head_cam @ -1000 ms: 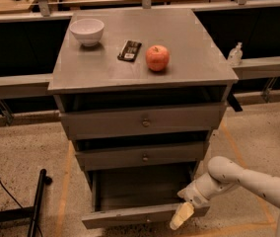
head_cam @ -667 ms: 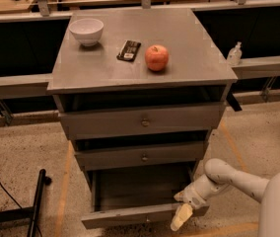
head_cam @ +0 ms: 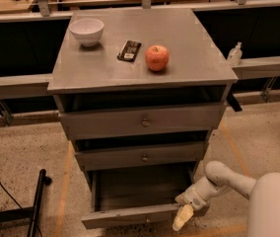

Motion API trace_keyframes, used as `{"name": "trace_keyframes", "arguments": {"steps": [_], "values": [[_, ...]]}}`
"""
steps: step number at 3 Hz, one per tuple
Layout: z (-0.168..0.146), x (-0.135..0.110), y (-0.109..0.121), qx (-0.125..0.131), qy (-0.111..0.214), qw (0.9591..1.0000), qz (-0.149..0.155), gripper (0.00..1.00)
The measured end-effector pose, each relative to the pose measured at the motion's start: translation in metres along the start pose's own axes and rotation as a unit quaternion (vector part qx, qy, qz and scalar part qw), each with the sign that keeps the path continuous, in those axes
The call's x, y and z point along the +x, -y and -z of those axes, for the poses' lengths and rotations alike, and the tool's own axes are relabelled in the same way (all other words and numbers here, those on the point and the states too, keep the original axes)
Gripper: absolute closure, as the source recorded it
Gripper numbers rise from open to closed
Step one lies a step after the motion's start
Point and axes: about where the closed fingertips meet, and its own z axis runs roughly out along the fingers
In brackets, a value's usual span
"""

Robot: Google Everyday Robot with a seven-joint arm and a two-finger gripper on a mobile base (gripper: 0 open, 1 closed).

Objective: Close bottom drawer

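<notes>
The bottom drawer of the grey cabinet stands pulled far out, its dark inside showing and its slim front panel near the lower edge of the view. My gripper sits at the right end of that front panel, its pale fingertips hanging down against or just in front of the panel's right corner. The white arm reaches in from the lower right. The middle drawer and the top drawer above are each slightly ajar.
On the cabinet top lie a white bowl, a dark flat packet and a red apple. A black stand rests on the floor at the left. A small bottle stands on a ledge at the right.
The arm's elbow has swung closer to the camera on the right. The gripper stays at the drawer's right front corner. The drawer looks unmoved.
</notes>
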Motion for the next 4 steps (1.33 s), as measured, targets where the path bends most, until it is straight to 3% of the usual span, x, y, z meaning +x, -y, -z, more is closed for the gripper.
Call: {"name": "trace_keyframes", "arguments": {"steps": [3, 4], "values": [[-0.008, 0.003, 0.003, -0.014, -0.003, 0.9999, -0.004, 0.0], [0.001, 0.013, -0.002, -0.002, 0.018, 0.9998, -0.007, 0.15]]}}
